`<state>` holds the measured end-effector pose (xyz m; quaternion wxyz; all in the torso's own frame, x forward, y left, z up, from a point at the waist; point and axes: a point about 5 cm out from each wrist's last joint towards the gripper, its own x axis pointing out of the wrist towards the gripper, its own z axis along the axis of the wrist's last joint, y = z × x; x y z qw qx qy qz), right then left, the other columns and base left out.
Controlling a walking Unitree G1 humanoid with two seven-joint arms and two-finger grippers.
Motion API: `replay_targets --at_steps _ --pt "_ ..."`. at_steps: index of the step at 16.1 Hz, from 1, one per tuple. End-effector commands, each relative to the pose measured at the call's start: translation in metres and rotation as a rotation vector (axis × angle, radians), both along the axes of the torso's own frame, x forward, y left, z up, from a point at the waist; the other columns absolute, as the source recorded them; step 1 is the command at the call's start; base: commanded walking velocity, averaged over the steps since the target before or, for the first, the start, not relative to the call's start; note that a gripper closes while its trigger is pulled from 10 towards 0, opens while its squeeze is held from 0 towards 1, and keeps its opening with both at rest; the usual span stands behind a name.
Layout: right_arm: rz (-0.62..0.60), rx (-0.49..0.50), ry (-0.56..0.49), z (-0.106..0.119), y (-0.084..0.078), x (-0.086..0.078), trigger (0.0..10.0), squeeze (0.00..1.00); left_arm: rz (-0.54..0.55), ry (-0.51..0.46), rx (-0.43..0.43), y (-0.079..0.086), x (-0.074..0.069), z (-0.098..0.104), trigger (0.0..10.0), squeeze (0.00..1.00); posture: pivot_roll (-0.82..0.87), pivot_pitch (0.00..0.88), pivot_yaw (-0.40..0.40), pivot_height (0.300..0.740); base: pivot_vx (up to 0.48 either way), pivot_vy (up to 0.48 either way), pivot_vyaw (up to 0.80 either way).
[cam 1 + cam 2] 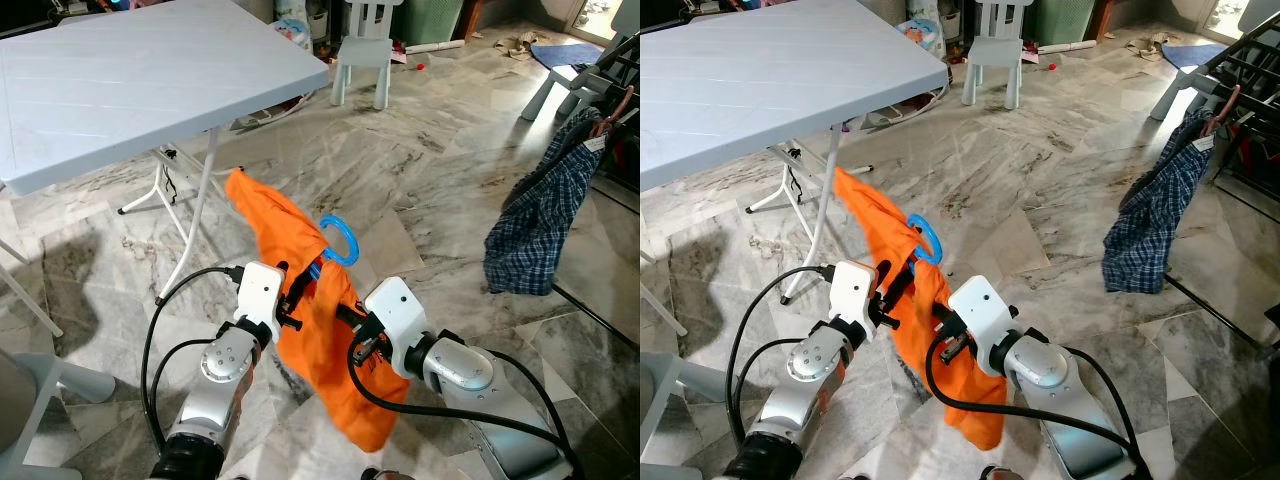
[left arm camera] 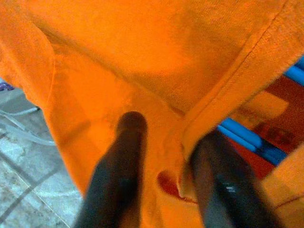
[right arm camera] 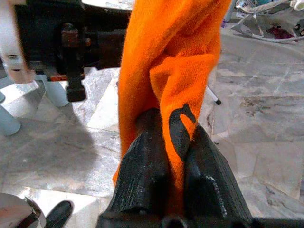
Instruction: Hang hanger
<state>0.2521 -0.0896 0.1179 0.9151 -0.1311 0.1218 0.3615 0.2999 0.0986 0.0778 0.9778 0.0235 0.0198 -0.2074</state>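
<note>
White folding counter stands ahead-left, bare, on marble floor. Plaid garment hangs on rack far right, likely hanging spot.

Orange shirt held mid-air between both arms, well clear of floor so it can be carried without dragging. Blue hanger threaded inside shirt, hook poking out at collar.

Right claw pinched tight on fold of shirt, bearing weight.

Left claw part-open, fingers straddling shirt seam near hanger bar; firm grip cannot be confirmed, view too close.
</note>
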Motion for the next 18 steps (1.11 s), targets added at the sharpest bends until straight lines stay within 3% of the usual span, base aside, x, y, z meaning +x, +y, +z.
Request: replay_targets --at_steps 1,9,14,15,18 --pt "0.042 0.027 -0.023 0.008 0.007 -0.003 10.0 0.00 -0.001 -0.006 0.006 0.002 0.002 0.001 0.0 0.00 -0.20 0.135 0.006 0.740 0.000 0.000 0.00" --pt "0.071 0.000 0.014 0.005 0.000 -0.006 10.0 0.00 0.135 -0.006 0.025 0.024 0.013 0.002 0.0 0.00 -0.19 0.149 0.007 0.740 0.000 0.000 0.00" --pt "0.053 -0.169 -0.001 -0.009 -0.017 -0.002 10.0 0.00 0.254 -0.060 0.049 0.045 0.018 0.012 0.0 0.00 -0.19 0.140 0.012 0.740 0.000 0.000 0.00" --pt "0.061 -0.275 -0.013 -0.015 -0.030 -0.001 10.0 0.00 0.277 -0.074 0.053 0.050 0.019 0.015 0.0 0.00 -0.19 0.136 0.012 0.740 0.000 0.000 0.00" --pt "0.068 -0.408 -0.004 -0.022 -0.055 0.000 10.0 0.00 0.304 -0.089 0.072 0.059 0.022 0.019 0.0 0.00 -0.19 0.133 0.011 0.740 0.000 0.000 0.00"
